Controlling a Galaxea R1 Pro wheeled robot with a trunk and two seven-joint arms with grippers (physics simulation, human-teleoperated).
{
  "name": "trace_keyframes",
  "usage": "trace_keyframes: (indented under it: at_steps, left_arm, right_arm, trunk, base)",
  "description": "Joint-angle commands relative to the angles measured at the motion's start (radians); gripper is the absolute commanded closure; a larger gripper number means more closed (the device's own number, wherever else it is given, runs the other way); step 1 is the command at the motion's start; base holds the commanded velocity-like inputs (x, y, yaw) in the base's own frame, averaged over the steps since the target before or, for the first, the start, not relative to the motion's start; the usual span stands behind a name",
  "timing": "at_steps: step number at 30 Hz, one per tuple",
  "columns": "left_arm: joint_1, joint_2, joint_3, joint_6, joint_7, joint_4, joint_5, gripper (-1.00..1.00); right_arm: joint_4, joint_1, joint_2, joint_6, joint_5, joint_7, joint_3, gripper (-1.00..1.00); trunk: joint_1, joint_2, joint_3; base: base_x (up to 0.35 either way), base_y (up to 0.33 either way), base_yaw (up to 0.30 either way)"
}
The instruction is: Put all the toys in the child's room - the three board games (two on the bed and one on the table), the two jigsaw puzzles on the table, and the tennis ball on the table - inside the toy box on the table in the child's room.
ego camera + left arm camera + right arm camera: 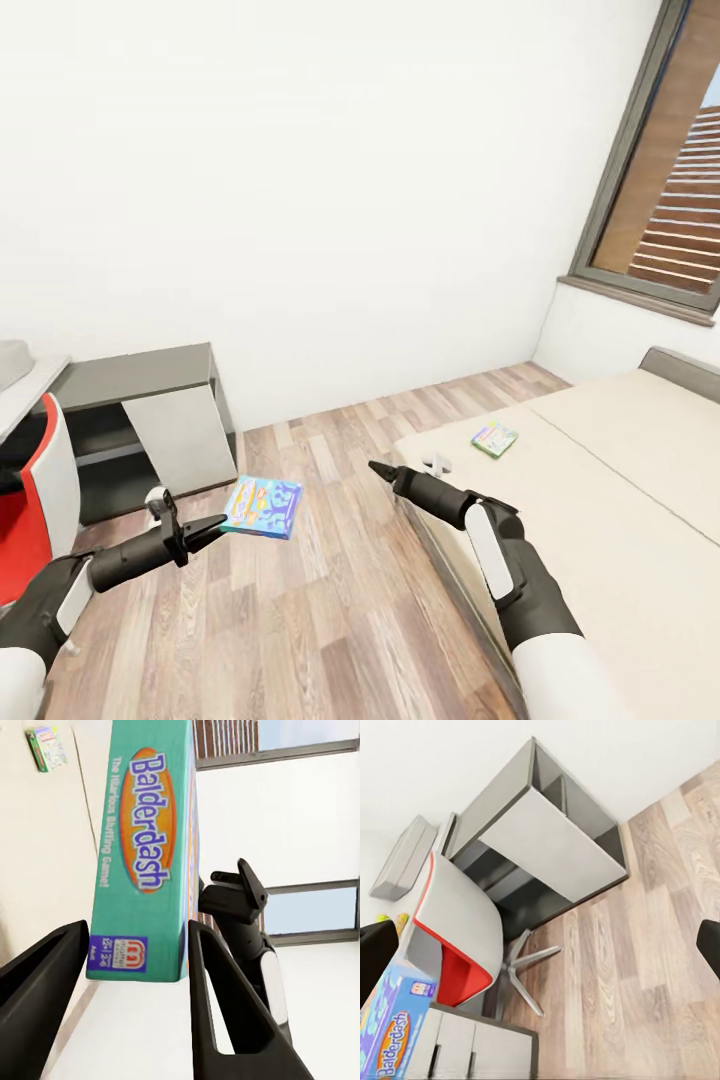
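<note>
Far left in the head view, edge of the light grey table (28,385) with a corner of the toy box (12,362) on it, and below that a red-and-white chair (40,490). Beside these, a low dark grey cabinet (140,420) against the white wall. Lower down, left gripper (205,530) clamped on the near edge of the blue board game (262,506), held roughly level above the wood-plank floor (330,600) (in the left wrist view, "Balderdash" box (146,847) gripped between the two dark fingers (45,982)). Further right, right gripper (383,470) extended over the near corner of the bed (600,520), carrying nothing; fingertips at opposite edges of the right wrist view, so spread wide apart. On the cream mattress beyond it, a green-bordered board game (494,438) lying flat, well apart from both grippers. Far right, window with brown slatted shutters (690,230).
</note>
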Motion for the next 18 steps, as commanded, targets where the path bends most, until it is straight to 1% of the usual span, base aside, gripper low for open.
trace_keyframes:
  at_steps: [1,5,13,18]
  left_arm:
    - [-0.001,0.0,0.001,0.011,-0.003,0.0,0.004,1.0]
    - [-0.001,-0.002,0.001,0.01,-0.003,0.0,0.004,1.0]
    - [-0.001,0.002,0.001,0.009,-0.003,0.0,0.004,1.0]
    - [-0.001,0.002,0.001,0.009,-0.003,0.0,0.004,1.0]
  right_arm:
    - [0.0,-0.001,0.001,0.008,-0.003,0.002,0.007,-1.0]
    - [0.001,-0.001,0.001,0.008,-0.003,-0.013,0.029,-1.0]
    - [0.016,-0.001,0.001,0.003,-0.003,-0.026,0.033,-1.0]
    - [0.026,-0.001,0.001,-0.031,-0.005,-0.026,0.034,-1.0]
  trunk:
    - [0.001,-0.002,-0.002]
    - [0.001,-0.002,-0.002]
    - [0.001,-0.002,-0.002]
    - [0.001,-0.002,-0.002]
  base:
    - [0.0,0.0,0.29]
    - [0.0,0.0,0.291]
    - [0.0,0.0,0.29]
    - [0.0,0.0,0.29]
